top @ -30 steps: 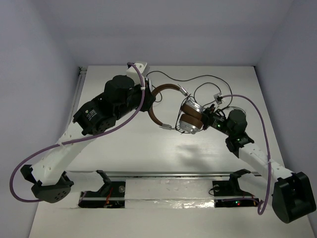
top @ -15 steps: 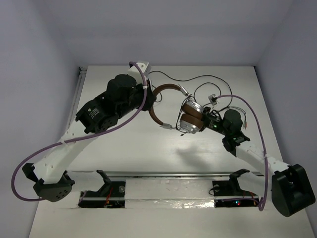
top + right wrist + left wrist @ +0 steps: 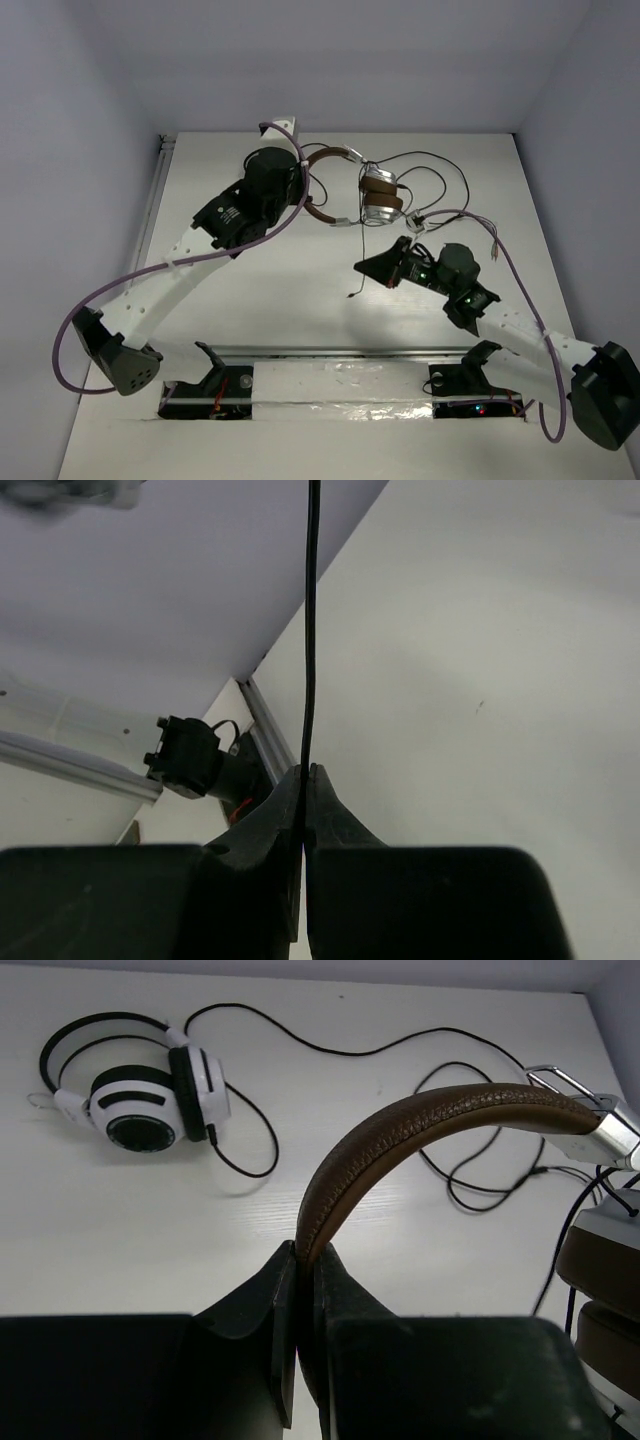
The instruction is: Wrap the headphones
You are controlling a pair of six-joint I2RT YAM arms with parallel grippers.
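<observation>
Your right gripper [image 3: 305, 773] has drawn back toward 6 o'clock, pinched together on the cable [image 3: 311, 620]; your left gripper [image 3: 304, 1252] stays clamped on the headphones [image 3: 430, 1120]

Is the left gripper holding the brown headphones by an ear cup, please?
No, the left gripper is clamped on the brown headband, well away from the ear cups.
</observation>
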